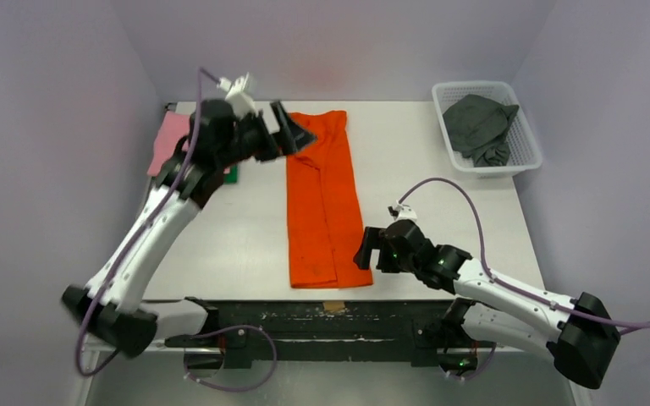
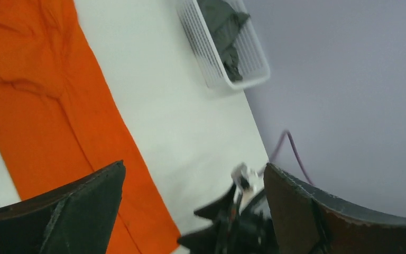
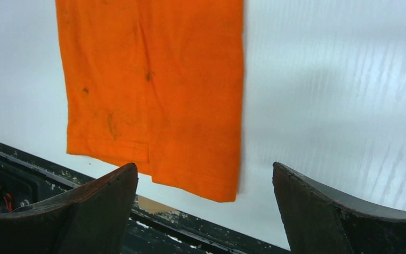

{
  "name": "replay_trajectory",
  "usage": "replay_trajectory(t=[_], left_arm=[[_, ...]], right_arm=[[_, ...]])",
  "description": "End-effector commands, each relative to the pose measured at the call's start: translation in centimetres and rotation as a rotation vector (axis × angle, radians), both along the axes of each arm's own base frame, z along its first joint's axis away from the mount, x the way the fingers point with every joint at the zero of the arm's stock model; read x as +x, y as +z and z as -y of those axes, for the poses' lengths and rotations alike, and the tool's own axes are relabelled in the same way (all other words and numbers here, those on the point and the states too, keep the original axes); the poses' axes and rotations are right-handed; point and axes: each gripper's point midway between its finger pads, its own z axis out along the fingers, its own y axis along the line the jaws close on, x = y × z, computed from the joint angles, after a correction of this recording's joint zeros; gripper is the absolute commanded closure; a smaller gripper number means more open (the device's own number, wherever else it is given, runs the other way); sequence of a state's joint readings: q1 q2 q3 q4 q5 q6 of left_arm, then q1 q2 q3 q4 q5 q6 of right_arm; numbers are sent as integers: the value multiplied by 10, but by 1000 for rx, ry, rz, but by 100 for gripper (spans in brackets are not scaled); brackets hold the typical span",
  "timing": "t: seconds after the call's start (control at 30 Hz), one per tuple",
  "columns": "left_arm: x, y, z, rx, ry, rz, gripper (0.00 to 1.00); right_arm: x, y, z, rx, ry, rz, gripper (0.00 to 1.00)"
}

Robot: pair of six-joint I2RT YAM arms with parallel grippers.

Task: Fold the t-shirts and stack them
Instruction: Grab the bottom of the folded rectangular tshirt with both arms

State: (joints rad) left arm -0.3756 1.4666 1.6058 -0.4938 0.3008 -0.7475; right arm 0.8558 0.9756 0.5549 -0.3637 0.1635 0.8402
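Note:
An orange t-shirt (image 1: 323,199) lies folded into a long strip down the middle of the table, also in the left wrist view (image 2: 42,106) and the right wrist view (image 3: 153,90). A pink t-shirt (image 1: 168,139) lies at the far left, with a bit of green t-shirt (image 1: 232,174) showing under my left arm. A dark grey t-shirt (image 1: 478,127) lies crumpled in the basket (image 1: 525,152). My left gripper (image 1: 292,134) is open and empty above the strip's far left corner. My right gripper (image 1: 371,248) is open and empty just right of the strip's near right corner.
The white mesh basket (image 2: 206,58) stands at the far right corner of the table. The table's dark front edge (image 3: 180,227) runs just below the shirt's hem. Purple walls enclose the table on three sides.

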Motion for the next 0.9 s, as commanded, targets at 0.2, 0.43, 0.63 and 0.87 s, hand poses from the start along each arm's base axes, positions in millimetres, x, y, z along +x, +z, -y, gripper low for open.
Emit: replay_trajectory(t=[0.2,0.43,0.63,0.87], left_arm=[[-203,-260,-37,230,-13,-396,8],[-237,-297,-35,177,-37,-466,28],[-235,-320,-21,188,-58,-526,41],[-235,-335,-5,228,-104,-587,77]], right_arm=[[-25,-29,3,100,-4,-81,16],[-30,-53,0,81,8,-136,33],[-30,-64,5,46,-3,-150,55],[-33,-72,1,37,39,-160,72]])
